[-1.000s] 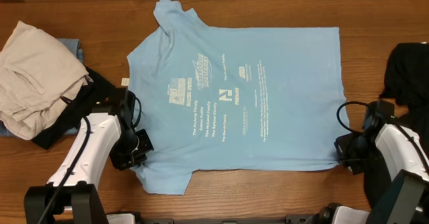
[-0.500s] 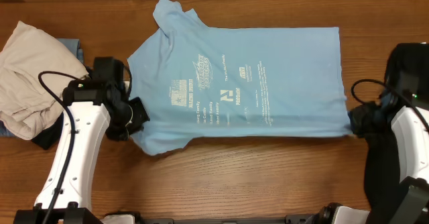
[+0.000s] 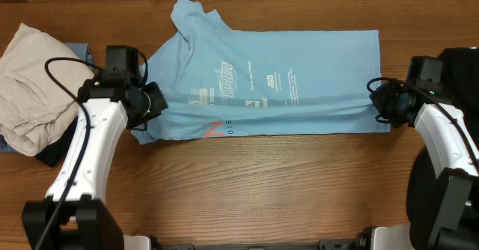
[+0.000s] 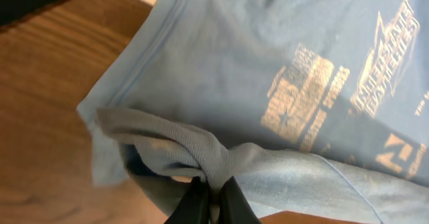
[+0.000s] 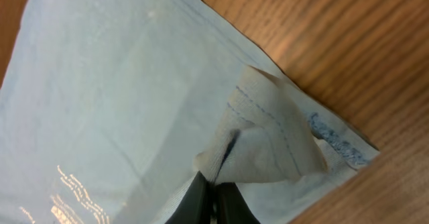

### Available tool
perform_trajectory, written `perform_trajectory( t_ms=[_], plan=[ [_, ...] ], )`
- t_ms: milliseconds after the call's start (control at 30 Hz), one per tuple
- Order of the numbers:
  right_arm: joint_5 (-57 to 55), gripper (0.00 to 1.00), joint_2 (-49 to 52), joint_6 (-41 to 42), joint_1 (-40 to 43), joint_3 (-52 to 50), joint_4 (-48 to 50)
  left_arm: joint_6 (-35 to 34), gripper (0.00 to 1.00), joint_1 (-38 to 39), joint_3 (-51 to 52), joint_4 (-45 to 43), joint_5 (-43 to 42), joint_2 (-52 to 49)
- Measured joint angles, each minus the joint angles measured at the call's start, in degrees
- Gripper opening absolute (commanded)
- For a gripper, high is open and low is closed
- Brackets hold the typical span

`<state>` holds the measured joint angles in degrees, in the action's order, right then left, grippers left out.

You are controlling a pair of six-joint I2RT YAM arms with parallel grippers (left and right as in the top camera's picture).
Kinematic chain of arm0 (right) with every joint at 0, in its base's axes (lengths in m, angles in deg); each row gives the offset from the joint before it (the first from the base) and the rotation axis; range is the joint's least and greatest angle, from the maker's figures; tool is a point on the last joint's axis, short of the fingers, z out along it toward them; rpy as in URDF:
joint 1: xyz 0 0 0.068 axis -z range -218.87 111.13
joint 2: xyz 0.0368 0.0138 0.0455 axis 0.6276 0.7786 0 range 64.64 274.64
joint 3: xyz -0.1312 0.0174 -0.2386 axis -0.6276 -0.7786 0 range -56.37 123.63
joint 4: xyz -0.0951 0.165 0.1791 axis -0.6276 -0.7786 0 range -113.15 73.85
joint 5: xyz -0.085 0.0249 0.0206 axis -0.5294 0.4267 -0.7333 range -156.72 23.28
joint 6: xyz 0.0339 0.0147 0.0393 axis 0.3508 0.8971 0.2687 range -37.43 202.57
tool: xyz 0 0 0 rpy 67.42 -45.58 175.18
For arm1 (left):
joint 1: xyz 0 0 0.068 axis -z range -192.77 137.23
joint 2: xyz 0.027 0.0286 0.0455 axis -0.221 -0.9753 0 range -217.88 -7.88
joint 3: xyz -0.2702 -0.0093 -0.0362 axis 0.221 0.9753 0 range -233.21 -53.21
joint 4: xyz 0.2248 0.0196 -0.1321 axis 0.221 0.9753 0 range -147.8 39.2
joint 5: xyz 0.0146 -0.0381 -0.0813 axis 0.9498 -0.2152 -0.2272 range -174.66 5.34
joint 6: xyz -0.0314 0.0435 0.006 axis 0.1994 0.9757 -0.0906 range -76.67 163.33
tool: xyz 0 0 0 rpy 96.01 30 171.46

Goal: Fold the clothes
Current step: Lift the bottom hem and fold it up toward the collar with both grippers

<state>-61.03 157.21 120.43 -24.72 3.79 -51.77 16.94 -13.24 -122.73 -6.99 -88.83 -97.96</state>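
Observation:
A light sky-blue T-shirt (image 3: pixel 299 63) with white lettering lies across the table, its near half lifted and folded back over the far half, so a small red mark (image 3: pixel 214 128) shows at the fold. My left gripper (image 3: pixel 153 100) is shut on the shirt's left near edge; the bunched cloth (image 4: pixel 201 150) rises from between its fingers. At the right, my right gripper (image 3: pixel 379 100) is shut on the shirt's hem corner (image 5: pixel 268 137), held above the flat layer (image 5: pixel 114 83).
An off-white garment (image 3: pixel 34 85) lies piled at the far left over blue and black cloth (image 3: pixel 52 151). A black garment (image 3: pixel 456 78) sits at the right edge. Bare wooden table (image 3: pixel 262 190) stretches along the front.
Both grippers have carried the shirt's near edge away from the front toward the far side, folding it over. The visible shirt has become narrower and the red mark now shows.

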Motion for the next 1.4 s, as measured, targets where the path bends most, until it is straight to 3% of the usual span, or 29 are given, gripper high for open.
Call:
perform_trajectory(
  t_ms=[267,567,600,667,700,733,767,833,900,967,1133,1233,1400],
  plan=[
    [-1.9,0.04,5.1,-0.2,-0.3,0.1,4.2,0.0,0.04,0.0,0.0,-8.4,0.2,-7.9],
    [-2.7,0.05,10.3,-0.2,-3.0,0.1,12.4,0.0,0.04,0.0,0.0,-9.9,2.3,-9.8],
    [-2.8,0.13,10.5,-0.2,-3.3,0.1,12.7,0.0,0.06,0.0,0.0,-10.0,2.5,-9.8],
    [-3.3,0.53,10.6,-0.1,-3.5,0.1,13.7,0.0,0.22,0.0,0.0,-10.2,2.8,-9.8],
    [-3.7,0.78,10.6,-0.5,-3.5,0.1,13.9,0.1,0.49,0.0,0.0,-10.2,2.8,-9.8],
    [-4.2,0.94,10.6,-0.3,-3.5,0.1,14.3,0.1,0.66,0.0,0.0,-10.2,3.0,-9.9],
    [-4.5,1.00,10.6,-0.8,-3.5,0.1,15.0,0.6,0.72,0.0,0.0,-10.4,3.1,-9.9],
    [-4.0,1.00,10.6,-4.9,-3.4,0.6,15.6,1.8,0.86,0.0,-0.3,-11.9,3.4,-10.1],
    [-2.8,1.00,10.7,-9.3,-3.3,3.6,10.9,3.5,0.89,0.0,-3.0,-9.5,3.5,-10.5],
    [-2.5,1.00,10.7,-12.0,-2.8,7.8,6.0,4.6,0.89,0.0,-8.1,-6.3,3.6,-10.8],
    [-2.0,1.00,9.7,-14.6,-0.6,17.9,-9.1,5.7,0.77,0.0,-21.1,3.2,3.5,-10.8],
    [-1.7,1.00,9.5,-14.7,0.7,18.1,-15.1,4.3,0.85,0.1,-21.1,9.3,3.5,-10.8],
    [-0.3,0.99,9.5,-14.5,2.6,18.1,-21.2,1.2,0.85,0.1,-17.6,13.4,3.8,-10.9]
  ],
)
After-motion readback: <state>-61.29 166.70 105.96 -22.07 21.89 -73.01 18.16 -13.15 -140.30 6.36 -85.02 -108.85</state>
